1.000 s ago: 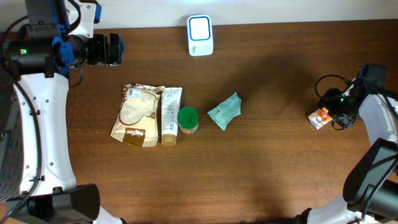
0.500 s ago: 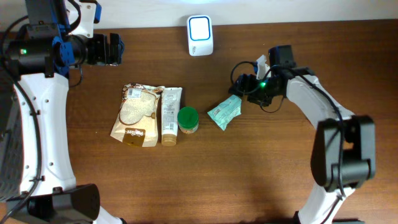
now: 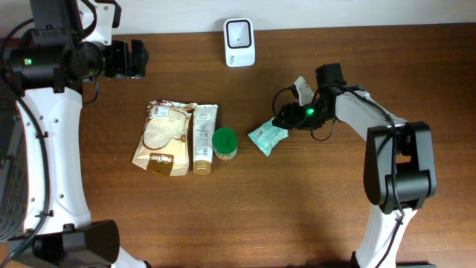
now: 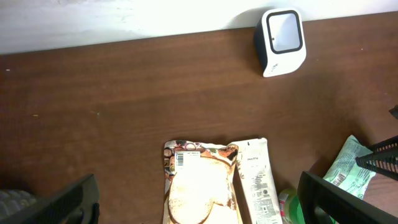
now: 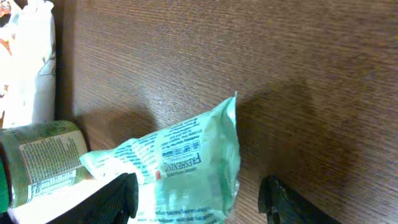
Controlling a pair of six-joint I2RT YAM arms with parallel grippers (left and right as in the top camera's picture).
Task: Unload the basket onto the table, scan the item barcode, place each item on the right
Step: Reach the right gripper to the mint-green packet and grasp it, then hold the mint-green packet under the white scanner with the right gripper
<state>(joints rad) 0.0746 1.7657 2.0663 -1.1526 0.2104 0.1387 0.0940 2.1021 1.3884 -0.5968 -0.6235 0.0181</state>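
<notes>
Table (image 3: pixel 312 208): brown wood, one. Arms: two.

Left gripper (image 3: pixel 143 59): parked high over the far left of the table, jaws spread as wide as they go, holding nothing, touching nothing.

Right gripper (image 3: pixel 284 119): down at the green packet (image 5: pixel 180 165), jaws spread part-way. The wrist view shows one finger (image 5: pixel 118 196) at the packet's left side and the other at the right, with the packet between them. There is a sliver of bare wood between the right finger and the packet edge, so it is not clamped. Contact on the left side: cannot tell.

Items on the table, five, one of each:
- snack bag (image 3: pixel 162 138), tan and white, barcode label at its top corner
- tube (image 3: pixel 202 138), white, lying flat just beside the bag
- green packet, right of centre, apart from the other four; pale mint foil, crinkled, small dark print, sealed end pointing away from the gripper
- jar (image 3: pixel 224 143), green lid, just beside the tube
- small pack, orange and white, at the right, under the right arm

Scanner (image 3: pixel 239 32): one, white with a dark window, at the far edge near the wall, well apart from the packet.
</notes>
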